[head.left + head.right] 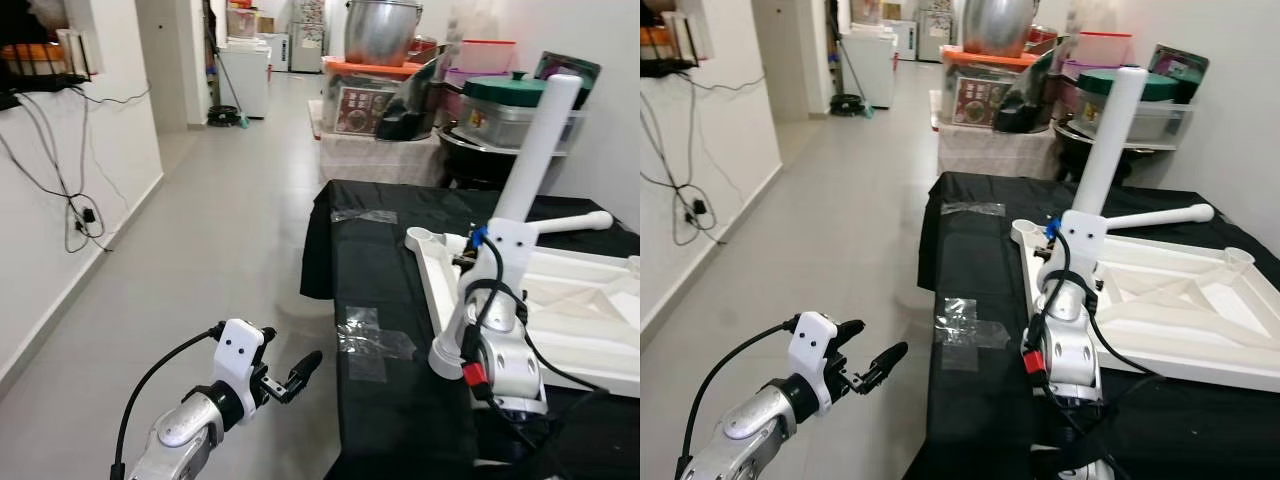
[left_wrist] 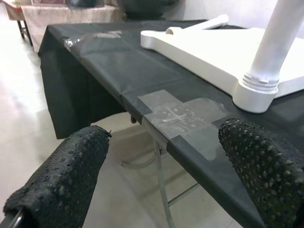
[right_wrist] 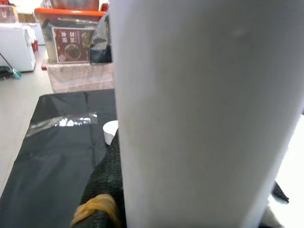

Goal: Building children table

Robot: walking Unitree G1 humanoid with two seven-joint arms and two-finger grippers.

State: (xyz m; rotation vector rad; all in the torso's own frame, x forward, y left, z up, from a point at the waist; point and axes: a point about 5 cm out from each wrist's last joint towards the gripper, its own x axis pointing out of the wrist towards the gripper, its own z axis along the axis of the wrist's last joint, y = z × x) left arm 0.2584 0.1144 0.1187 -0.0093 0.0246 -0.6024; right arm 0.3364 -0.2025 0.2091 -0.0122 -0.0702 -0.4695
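Landmark: table point(image 1: 400, 300), right of the open floor point(image 1: 220, 250).
Tabletop point(image 1: 1160, 300): lay upside down on the table's right part.
Leg point(image 1: 540, 140): stood upright at the tabletop's near-left corner.
Second leg point(image 1: 1155, 216): lay behind the tabletop.
Tape point(image 1: 370, 340): on the table's left edge.
Left gripper point(image 1: 285, 380): left of the table.
Boxes point(image 1: 370, 85): behind the table.

left gripper point(image 1: 283, 378) spread, right arm point(image 1: 497, 340) raised
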